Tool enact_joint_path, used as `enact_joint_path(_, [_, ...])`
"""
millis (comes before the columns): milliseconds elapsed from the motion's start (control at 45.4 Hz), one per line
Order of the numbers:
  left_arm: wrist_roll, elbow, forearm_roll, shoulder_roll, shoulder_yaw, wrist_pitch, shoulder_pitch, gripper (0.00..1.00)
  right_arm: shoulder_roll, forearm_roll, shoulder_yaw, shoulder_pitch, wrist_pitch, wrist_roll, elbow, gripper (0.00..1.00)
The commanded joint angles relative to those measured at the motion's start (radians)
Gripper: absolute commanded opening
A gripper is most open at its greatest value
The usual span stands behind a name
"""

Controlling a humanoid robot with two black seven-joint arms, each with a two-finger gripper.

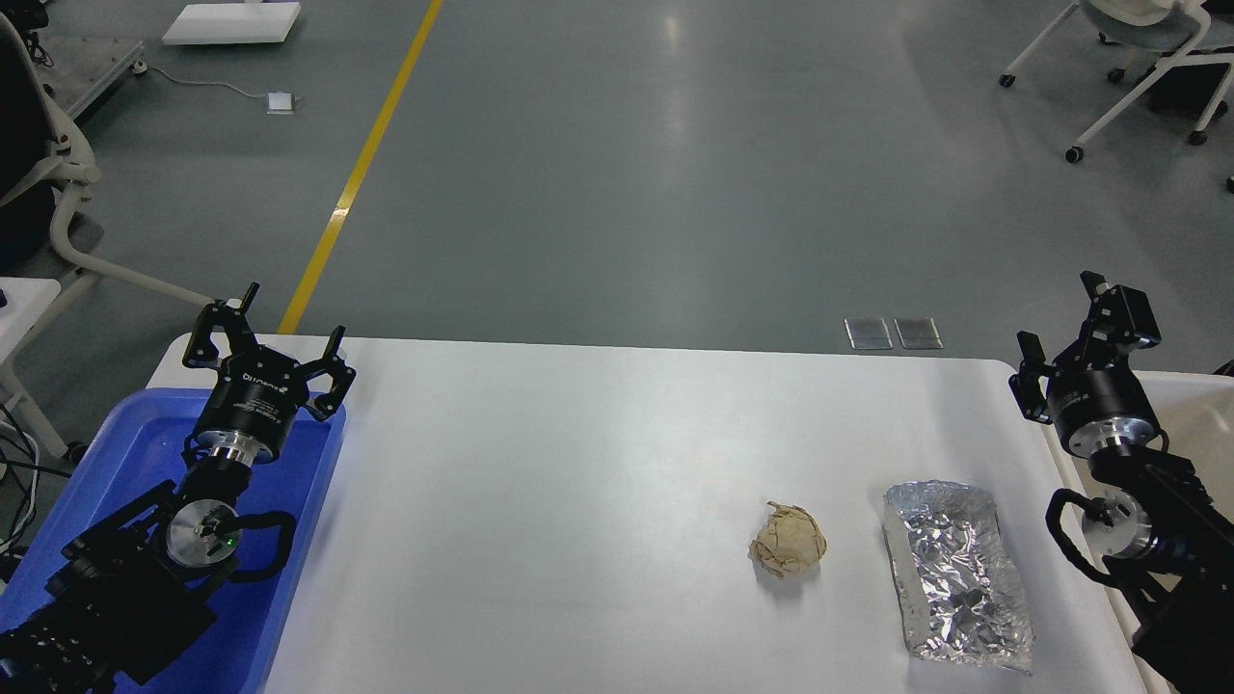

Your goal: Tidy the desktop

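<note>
The desktop is a wide white tabletop with rounded corners. A crumpled tan paper ball lies on it right of centre. A crinkled silver foil bag lies just right of the ball. My left gripper is open and empty above the far end of the blue tray. My right gripper is open and empty at the desktop's right edge, above and behind the foil bag.
A cream-white bin stands off the desktop's right edge, partly behind my right arm. Office chairs stand on the grey floor at far right and far left. A yellow line runs across the floor.
</note>
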Motion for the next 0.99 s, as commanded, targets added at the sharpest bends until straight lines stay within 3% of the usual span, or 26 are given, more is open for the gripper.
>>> enact_joint_path(0, [0.0,0.0,0.0,0.0,0.0,0.0,0.0,1.0,-0.004,0.0,0.0,0.005,0.022,-0.001,0.001,1.0])
enact_joint_path(860, [0.0,0.0,0.0,0.0,0.0,0.0,0.0,1.0,-0.024,0.0,-0.015,0.036,0.021,-0.001,0.005,1.0])
enact_joint_path(970, [-0.001,0.0,0.0,0.0,0.0,0.0,0.0,1.0,-0.079,-0.002,-0.081,0.065,0.016,-0.001,0.002,1.0])
